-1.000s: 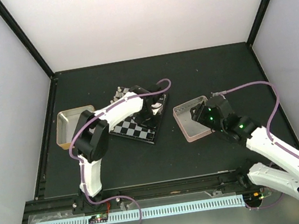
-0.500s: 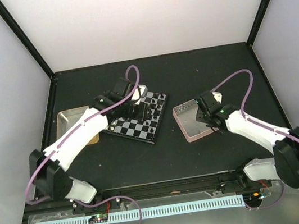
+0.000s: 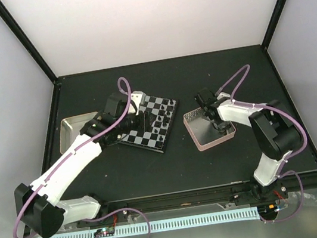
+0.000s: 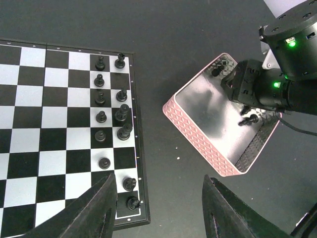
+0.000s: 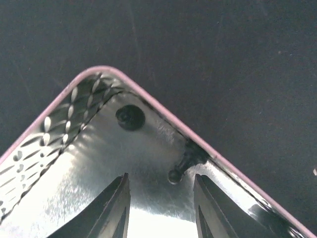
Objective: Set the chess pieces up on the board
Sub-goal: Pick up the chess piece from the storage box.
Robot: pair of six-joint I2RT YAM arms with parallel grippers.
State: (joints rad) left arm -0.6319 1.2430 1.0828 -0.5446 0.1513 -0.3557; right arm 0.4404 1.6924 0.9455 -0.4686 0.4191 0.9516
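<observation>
The board (image 3: 159,114) lies mid-table; in the left wrist view (image 4: 49,129) several black chess pieces (image 4: 122,115) stand in its two right-hand columns. My left gripper (image 3: 137,122) hangs above the board's near part, open and empty (image 4: 158,213). My right gripper (image 3: 214,121) reaches down into the pink-rimmed tin (image 3: 201,139), open and empty (image 5: 161,210). Just ahead of its fingertips a black pawn (image 5: 182,166) lies against the tin's wall. Another black piece (image 5: 130,117) stands in the tin's corner.
A gold-rimmed tin (image 3: 70,124) sits left of the board, partly under my left arm. The pink tin (image 4: 198,130) lies right of the board with a strip of dark mat between. The black frame posts and white walls close in the table.
My left gripper has drawn back leftward across the board. My right arm has swung round, with its gripper now lowered into the far part of the pink tin.
</observation>
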